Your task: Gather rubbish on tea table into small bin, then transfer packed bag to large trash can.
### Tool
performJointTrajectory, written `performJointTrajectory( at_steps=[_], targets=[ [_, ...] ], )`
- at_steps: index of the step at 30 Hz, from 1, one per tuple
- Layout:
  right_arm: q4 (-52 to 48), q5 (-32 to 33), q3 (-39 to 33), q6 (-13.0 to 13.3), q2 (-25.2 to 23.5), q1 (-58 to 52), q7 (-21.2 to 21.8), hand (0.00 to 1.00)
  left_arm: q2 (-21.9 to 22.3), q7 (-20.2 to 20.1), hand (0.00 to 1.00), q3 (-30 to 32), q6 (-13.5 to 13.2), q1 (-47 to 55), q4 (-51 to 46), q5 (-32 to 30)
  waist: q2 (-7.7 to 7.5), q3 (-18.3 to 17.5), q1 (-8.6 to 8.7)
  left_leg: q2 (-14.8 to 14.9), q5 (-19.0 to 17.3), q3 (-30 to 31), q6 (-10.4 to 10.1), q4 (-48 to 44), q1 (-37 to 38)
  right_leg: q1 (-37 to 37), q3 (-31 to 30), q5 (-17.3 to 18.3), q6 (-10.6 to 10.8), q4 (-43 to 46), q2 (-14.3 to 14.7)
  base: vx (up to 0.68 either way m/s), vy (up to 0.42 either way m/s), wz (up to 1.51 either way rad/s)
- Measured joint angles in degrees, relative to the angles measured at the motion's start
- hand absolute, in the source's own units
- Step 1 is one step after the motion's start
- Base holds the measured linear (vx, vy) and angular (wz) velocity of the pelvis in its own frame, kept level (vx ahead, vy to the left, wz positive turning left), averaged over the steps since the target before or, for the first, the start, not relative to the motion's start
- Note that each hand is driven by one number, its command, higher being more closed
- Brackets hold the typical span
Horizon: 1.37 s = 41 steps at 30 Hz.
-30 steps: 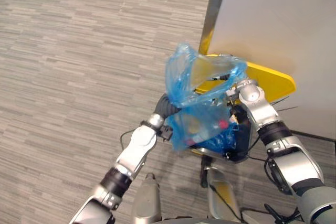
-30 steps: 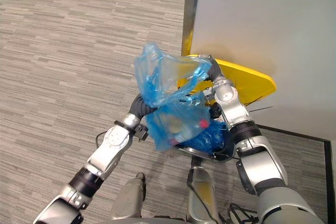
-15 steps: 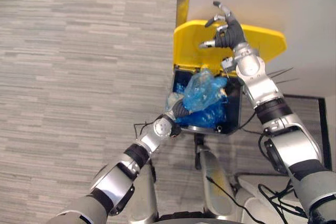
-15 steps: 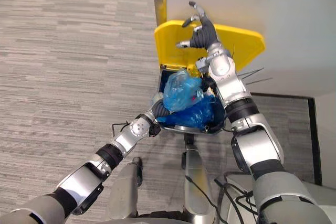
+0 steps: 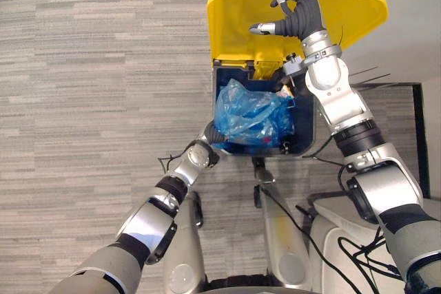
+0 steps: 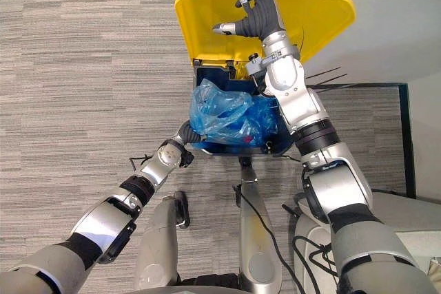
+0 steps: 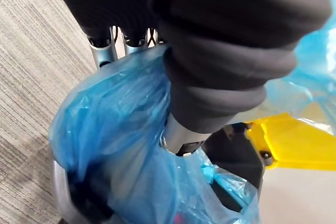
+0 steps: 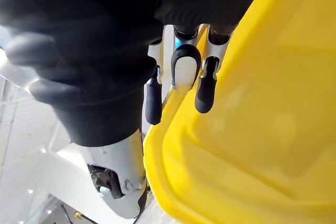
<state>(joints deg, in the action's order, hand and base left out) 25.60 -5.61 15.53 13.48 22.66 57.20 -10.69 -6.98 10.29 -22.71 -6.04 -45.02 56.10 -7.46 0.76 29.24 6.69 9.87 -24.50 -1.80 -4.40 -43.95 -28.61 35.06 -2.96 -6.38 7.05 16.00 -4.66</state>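
Most of the blue bag [image 5: 247, 116] lay in the trash can [image 5: 272, 152], its yellow lid [image 5: 238, 25] propped by the spread-fingered right hand [image 5: 300, 15]. The grip of the left hand [image 7: 210, 77] was hidden by plastic; it should be cleared before closing.

Floor [image 5: 89, 67]: grey carpet, fine streaked pattern, streaks running left-right. Pale grey wall [image 5: 413, 46] at far right side. Thin dark strip [image 5: 396, 85] at wall foot, turning corner toward near side.
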Motion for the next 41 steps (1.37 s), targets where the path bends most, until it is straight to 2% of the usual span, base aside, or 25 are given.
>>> performJointTrajectory(
  at_steps=[5, 8, 11, 13, 18, 20, 22, 25, 26, 27, 28, 29, 30, 32, 33, 34, 35, 36, 37, 38, 39, 40, 41],
  targets=[
    [-3.96, -4.45, -0.57, 0.12, 0.03, -6.38, -0.86, 0.0, -1.11, 0.21, 0.0, 0.02, -0.33, 2.11, -4.46, -0.06, 0.0, 0.0, -1.18, -0.33, 0.2, 0.28, -0.27, 0.88, 1.97, -1.22, -0.02, 0.17, -0.06, 0.59, -0.48, 0.0, -0.032, 0.02],
    [-2.67, -6.98, -1.08, -1.79, 0.53, -12.07, -0.59, 0.0, -2.01, 0.06, 0.0, 0.09, -1.18, 6.3, -8.99, -0.07, 0.01, -0.01, -1.62, -0.91, 0.45, 0.72, -0.58, 2.15, 3.94, -3.11, 0.65, 0.76, 0.07, 0.72, -0.79, -0.03, -0.031, 0.18],
    [-7.28, -8.15, -2.48, -1.44, 1.26, -19.48, -0.23, 0.0, -5.21, -0.32, 0.0, 1.27, -1.98, 12.96, -15.07, 0.07, 0.02, -0.01, -1.6, -0.99, 0.51, 0.94, -0.6, 3.17, 6.14, -4.89, 1.21, 1.3, 0.21, 0.96, -1.39, 0.0, -0.03, 0.07],
    [-8.71, -8.44, -4.79, -1.45, 1.43, -24.63, 0.47, 0.0, -6.4, -0.67, 0.0, 4.18, -2.47, 18.66, -19.17, 0.66, 0.04, -0.01, -2.53, -1.23, 1.05, 0.98, -1.14, 5.2, 9.22, -7.5, 1.42, 2.04, -0.03, 1.04, -1.64, -0.01, -0.033, 0.08],
    [-11.98, -8.82, -11.38, -2.94, 1.47, -39.45, 3.2, 0.0, -9.57, -2.95, 0.0, 14.73, -4.6, 33.01, -28.29, 6.05, 0.17, -0.22, -3.2, -2.81, 3.35, 3.2, -1.61, 9.3, 17.86, -15.3, 5.02, 6.27, 0.14, 3.88, -3.57, 0.03, -0.023, 0.43],
    [-12.31, -10.21, -12.66, -3.73, 1.22, -44.07, 3.85, 0.0, -10.25, -3.61, 0.0, 19.9, -5.17, 38.16, -29.1, 8.48, 0.75, -1.5, -4.08, -2.78, 3.39, 2.91, -1.55, 9.71, 19.72, -17.23, 5.64, 6.8, -0.09, 4.0, -3.82, 0.0, 0.005, 0.15],
    [-12.65, -10.39, -12.96, -4.77, 1.1, -47.6, 5.23, 0.0, -10.84, -4.06, 0.0, 25.07, -5.39, 43.31, -29.55, 10.24, 0.53, -2.67, -4.84, -2.77, 3.48, 1.51, -1.38, 9.91, 21.18, -18.26, 5.25, 6.79, -0.07, 3.91, -4.06, -0.01, 0.014, -0.08],
    [-12.64, -10.35, -13.14, -5.27, 0.73, -52.5, 7.48, 0.0, -11.3, -5.13, 0.0, 30.71, -5.45, 51.48, -29.55, 11.96, -0.13, -4.23, -6.8, -2.91, 3.82, -2.83, -0.42, 10.08, 23.24, -18.43, 3.35, 5.42, 0.62, 3.55, -4.58, -0.07, 0.039, -0.37],
    [-12.64, -10.36, -13.19, -5.3, 0.62, -54.3, 8.61, 0.0, -11.27, -5.48, 0.0, 32.46, -5.4, 54.47, -29.61, 12.54, -0.85, -4.63, -7.64, -3.07, 4.04, -4.72, -0.01, 9.87, 23.47, -18.12, 2.75, 3.59, 0.22, 2.53, -4.58, -0.17, 0.039, -0.73],
    [-12.65, -10.36, -13.17, -5.3, 0.12, -54.96, 9.47, 0.0, -10.76, -5.71, 0.0, 34.3, -5.35, 57.77, -29.61, 13.08, -1.79, -5.32, -8.38, -2.18, 5.34, -7.32, 1.61, 11.12, 23.27, -17.26, 3.51, 0.49, 0.6, 0.38, -4.41, -0.21, -0.002, -0.96],
    [-12.81, -10.33, -13.12, -5.3, -0.1, -55.32, 9.87, 0.0, -9.91, -5.91, 0.0, 35.01, -5.18, 59.2, -29.54, 13.31, -2.28, -5.74, -9.24, -1.68, 6.3, -9.8, 2.04, 12.67, 23.32, -16.36, 5.5, -0.88, 0.36, 0.12, -4.64, -0.29, -0.057, -1.0],
    [-13.22, -10.25, -13.47, -5.12, -0.27, -56.37, 10.65, 0.0, -8.48, -6.5, 0.0, 35.87, -4.47, 61.09, -28.97, 13.57, -2.78, -6.14, -8.64, -1.74, 8.22, -11.29, 1.74, 15.63, 24.24, -13.76, 9.95, 3.39, -3.88, 12.63, -5.67, -0.33, -0.131, -0.59],
    [-13.05, -9.92, -13.94, -5.14, -0.52, -58.97, 11.54, 0.0, -7.31, -7.31, 0.0, 35.57, -3.96, 62.4, -28.34, 13.6, -2.94, -6.96, -7.49, -1.63, 10.09, -11.27, 1.97, 18.8, 25.16, -14.24, 11.94, 10.0, -5.73, 23.69, -6.18, -0.28, -0.127, -0.25],
    [-12.91, -9.08, -13.95, -5.06, -0.94, -62.85, 12.63, 0.0, -6.01, -8.74, 0.0, 35.04, -3.77, 63.77, -28.22, 13.59, -3.38, -8.52, -7.13, -1.18, 12.24, -11.34, 1.31, 21.25, 25.29, -16.35, 12.75, 15.4, -5.31, 31.36, -6.96, -0.1, -0.113, -0.04],
    [-12.84, -8.36, -13.99, -5.06, -1.38, -64.92, 13.44, 0.0, -5.42, -9.51, 0.0, 34.89, -3.7, 64.42, -28.21, 13.58, -4.02, -9.12, -6.98, -1.05, 12.7, -11.31, 0.8, 21.33, 24.87, -17.88, 13.03, 17.46, -3.73, 30.87, -7.7, -0.14, -0.189, -0.12],
    [-12.12, -8.34, -14.49, -5.14, -2.19, -67.56, 14.34, 0.0, -4.3, -10.42, 0.0, 34.68, -3.0, 64.73, -27.88, 13.54, -4.07, -9.85, -6.28, -0.84, 13.32, -10.67, -0.89, 22.04, 23.47, -20.33, 15.19, 19.17, -1.83, 23.54, -5.67, -0.18, -0.213, -0.39],
    [-10.0, -8.42, -14.61, -5.19, -2.57, -68.2, 14.71, 0.0, -2.53, -11.0, 0.0, 34.43, -3.01, 65.52, -27.41, 13.53, -1.83, -12.29, -7.12, 1.77, 14.05, -9.82, -1.52, 25.86, 22.52, -23.0, 15.46, 21.11, -3.19, 13.57, -0.76, -0.17, -0.233, -0.57],
    [-9.4, -8.53, -14.73, -5.1, -2.56, -68.45, 14.74, 0.0, -1.85, -11.47, 0.0, 34.42, -3.23, 65.95, -27.31, 13.52, -1.13, -12.9, -7.25, 2.98, 14.76, -10.79, -1.81, 27.12, 22.2, -21.8, 15.86, 23.34, -4.14, 18.78, -0.43, -0.1, -0.157, -0.55],
    [-8.16, -8.6, -15.03, -5.01, -2.95, -70.49, 14.53, 0.0, -1.88, -12.02, 0.0, 33.92, -3.34, 67.01, -27.53, 13.47, -4.21, -14.56, -6.6, -0.23, 15.36, -11.55, -2.59, 28.74, 22.37, -23.42, 14.7, 26.72, -3.32, 21.33, -4.48, -0.04, -0.19, -0.33],
    [-5.52, -8.88, -15.28, -5.03, -2.75, -71.09, 14.44, 0.0, -1.38, -12.27, 0.0, 33.88, -3.22, 66.44, -25.69, 13.49, -4.91, -15.14, -6.35, -0.82, 16.87, -12.22, -3.5, 28.7, 22.57, -25.61, 12.06, 28.22, -4.01, 16.01, -4.2, -0.06, -0.171, -0.24],
    [-1.43, -9.98, -15.15, -6.26, -2.19, -70.34, 14.51, 0.0, -0.34, -12.76, 0.0, 33.11, -2.55, 66.68, -24.26, 13.51, -2.53, -16.5, -6.22, 0.55, 17.27, -11.11, -3.09, 30.23, 22.36, -27.08, 11.99, 25.06, -4.19, 10.43, -1.36, 0.0, -0.13, -0.56],
    [-1.07, -10.56, -15.16, -6.57, -1.95, -71.18, 14.55, 0.0, 0.08, -12.77, 0.0, 32.88, -2.65, 67.96, -24.3, 13.5, -0.77, -18.05, -6.47, 1.45, 18.78, -10.76, -3.24, 33.42, 22.64, -28.04, 11.14, 21.74, -4.86, 5.26, 1.2, -0.01, -0.032, -0.65],
    [-1.06, -10.68, -15.19, -6.49, -1.93, -71.27, 14.55, 0.0, 0.01, -12.74, 0.0, 32.98, -2.66, 68.25, -24.29, 13.5, -0.23, -18.53, -6.55, 1.45, 19.49, -10.77, -3.42, 34.84, 23.46, -28.1, 10.41, 20.38, -5.36, 3.56, 1.92, 0.03, 0.007, -0.52]
  ],
)
